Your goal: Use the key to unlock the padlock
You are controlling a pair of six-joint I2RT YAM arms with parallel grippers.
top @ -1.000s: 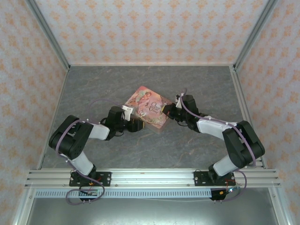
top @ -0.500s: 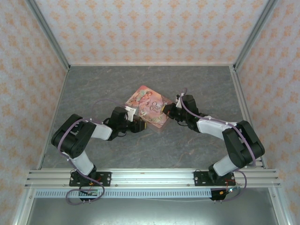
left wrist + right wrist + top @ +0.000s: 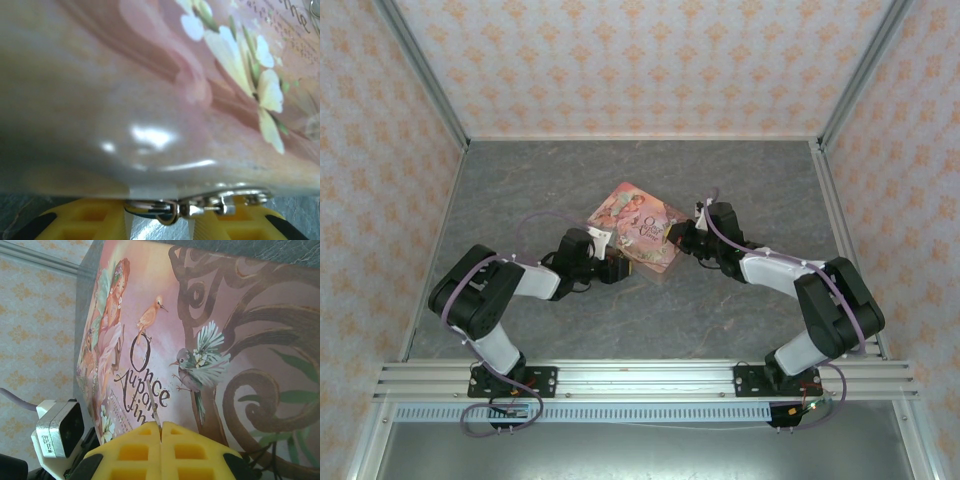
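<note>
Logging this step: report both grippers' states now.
Left gripper: partly open at the padlock.
Right gripper: closed on the key.

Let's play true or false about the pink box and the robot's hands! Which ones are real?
1. The pink tin box lies between the left gripper and the right gripper. True.
2. A bird is painted on its lid. True.
3. The table is green. False: it is grey.
4. The right gripper's fingers are wide apart. False: they press together on a thin metal piece, maybe the key.
</note>
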